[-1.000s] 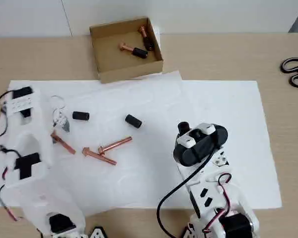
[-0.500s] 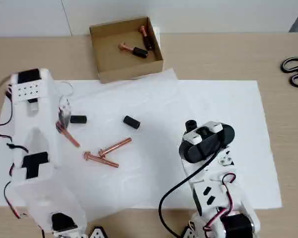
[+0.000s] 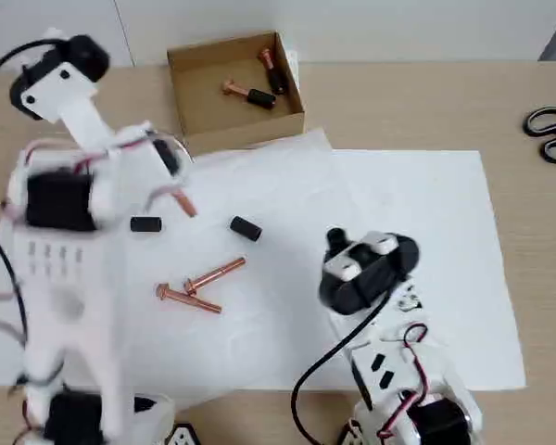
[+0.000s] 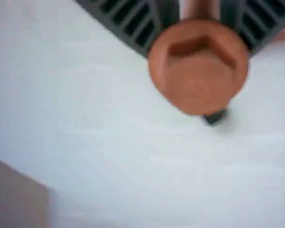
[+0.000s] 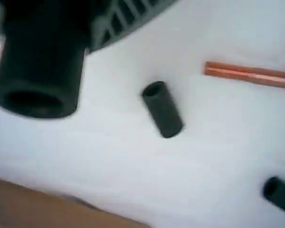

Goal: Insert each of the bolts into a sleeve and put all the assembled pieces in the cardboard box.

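We are logging one copper bolt (image 4: 198,66) clamped by its shank in the left gripper (image 3: 173,185), jaws closed on it, above the far left part of the white paper sheet (image 3: 426,204). The right gripper (image 3: 343,252) is pinching a black sleeve (image 5: 38,71), closed around it, over the sheet's middle toward its near edge. We are counting two loose bolts (image 3: 215,274) (image 3: 187,298) lying heads together left of the sheet's centre. We cannot tell whether they touch. Two loose sleeves (image 3: 145,224) (image 3: 246,228) are lying just beyond them, apart from each other. The cardboard box (image 3: 193,57) is sitting at the desk's (image 3: 398,102) far edge, holding two assembled pieces (image 3: 250,94) (image 3: 272,70). Scissors (image 3: 551,133) are lying at the desk's right edge.
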Motion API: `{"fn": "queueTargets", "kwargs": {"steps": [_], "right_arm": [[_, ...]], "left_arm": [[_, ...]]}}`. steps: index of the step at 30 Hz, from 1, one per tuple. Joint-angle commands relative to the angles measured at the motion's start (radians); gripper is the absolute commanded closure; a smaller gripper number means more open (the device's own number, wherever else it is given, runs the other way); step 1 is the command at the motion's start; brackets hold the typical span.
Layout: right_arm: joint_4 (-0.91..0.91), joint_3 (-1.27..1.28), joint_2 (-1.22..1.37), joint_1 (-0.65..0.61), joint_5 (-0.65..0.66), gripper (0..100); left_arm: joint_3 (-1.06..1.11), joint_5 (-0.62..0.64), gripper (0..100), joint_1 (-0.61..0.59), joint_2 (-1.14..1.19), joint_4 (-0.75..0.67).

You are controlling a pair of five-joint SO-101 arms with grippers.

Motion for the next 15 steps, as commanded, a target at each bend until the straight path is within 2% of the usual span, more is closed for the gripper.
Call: {"fn": "queueTargets", "kwargs": {"steps": [1,4,7,12,15], "right_arm": [[-0.028,-0.005,-0.007,-0.019,0.002,99.5],[-0.028,-0.005,-0.008,-0.022,0.000,99.5],[-0.028,-0.008,-0.008,-0.022,-0.002,99.5],[-0.030,-0.008,-0.008,-0.022,-0.003,99.5],[-0.056,-0.005,-0.008,-0.022,-0.003,99.5]], "left_arm": [[0.004,0.002,99,0.087,-0.172,0.002],[0.094,0.002,99,0.117,-0.276,-0.055],[0.242,0.002,99,0.121,-0.368,-0.193],[0.541,0.000,99,0.127,-0.554,-0.546],[0.757,-0.002,99,0.216,-0.651,-0.752]]}}
